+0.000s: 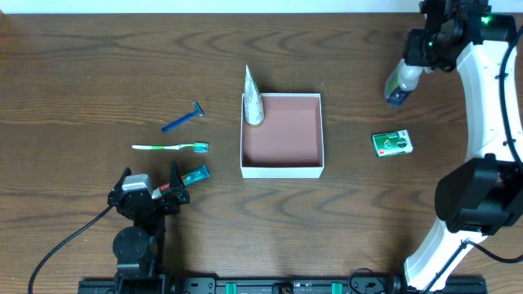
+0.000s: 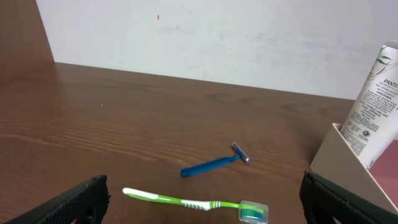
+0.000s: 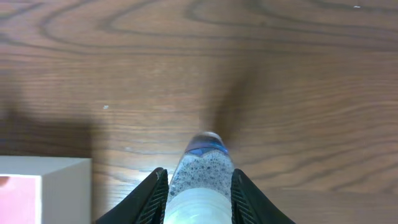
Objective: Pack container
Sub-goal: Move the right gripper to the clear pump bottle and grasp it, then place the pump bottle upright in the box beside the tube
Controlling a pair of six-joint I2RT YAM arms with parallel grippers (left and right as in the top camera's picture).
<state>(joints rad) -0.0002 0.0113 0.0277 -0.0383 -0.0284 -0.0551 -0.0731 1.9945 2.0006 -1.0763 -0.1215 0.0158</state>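
Note:
The container [image 1: 282,169], a shallow white box with a pinkish-brown inside, sits mid-table; its corner shows in the left wrist view [image 2: 333,152] and in the right wrist view [image 3: 50,180]. A white tube [image 1: 252,100] leans in its far left corner, also in the left wrist view [image 2: 376,106]. My right gripper [image 1: 413,61] is shut on a bottle with a white cap and a blue lower end, held above the table right of the box. My left gripper [image 2: 202,202] is open and empty, near a green toothbrush [image 2: 193,202] and a blue razor [image 2: 214,163].
A small green packet [image 1: 392,144] lies right of the box. The toothbrush [image 1: 172,148], the razor [image 1: 182,118] and a small teal item [image 1: 194,174] lie left of the box. The left arm's cable trails off the front left.

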